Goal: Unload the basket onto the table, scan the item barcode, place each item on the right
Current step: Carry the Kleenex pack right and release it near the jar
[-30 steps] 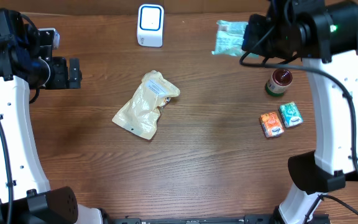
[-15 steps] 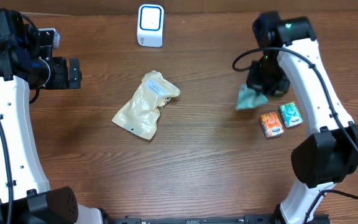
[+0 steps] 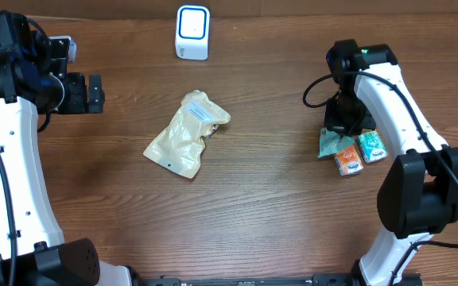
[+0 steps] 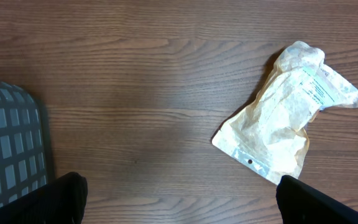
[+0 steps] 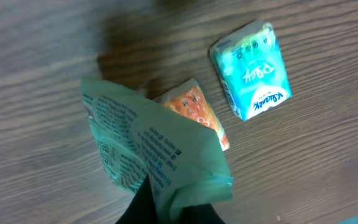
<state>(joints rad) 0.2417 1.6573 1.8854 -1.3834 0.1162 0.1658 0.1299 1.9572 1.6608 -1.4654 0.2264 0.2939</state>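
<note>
Green packet (image 5: 148, 149) is clamped in right claw (image 5: 166, 202) by the orange packet (image 3: 347, 159), far from scanner (image 3: 192, 32), so probably scanned; tan pouch (image 3: 188, 133) pending, left claw (image 4: 179, 199) apart.

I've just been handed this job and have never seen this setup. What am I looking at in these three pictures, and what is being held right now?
Two robot arms work at a wooden table. The wide picture looks down from above. The other two come from a camera on each wrist. The left gripper is open and empty, and its camera shows a beige pouch lying on the wood. The right gripper is shut on a green packet, low over the table next to an orange packet and a teal packet. The white box at the far edge looks like the barcode scanner.
</note>
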